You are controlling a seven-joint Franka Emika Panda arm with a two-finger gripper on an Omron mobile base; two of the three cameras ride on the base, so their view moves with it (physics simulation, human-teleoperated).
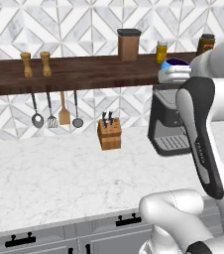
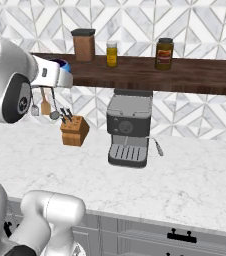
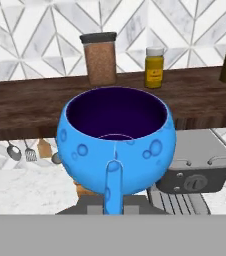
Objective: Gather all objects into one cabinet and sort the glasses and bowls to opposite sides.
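A blue cup [image 3: 116, 145] is gripped in the gripper [image 3: 114, 200], upright, held out level with the wooden shelf [image 1: 74, 74] above the coffee machine [image 2: 129, 130]. The cabinet can be seen. In carrying, the cup should be kept level and the grip unchanged — and the jars [image 3: 101, 57] on the shelf given a wide berth as the arm is swung.

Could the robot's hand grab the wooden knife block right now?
Probably not. The gripper is already shut on the small bright blue rounded cup, held up near the dark wooden shelf. The wooden knife block sits lower, on the counter.
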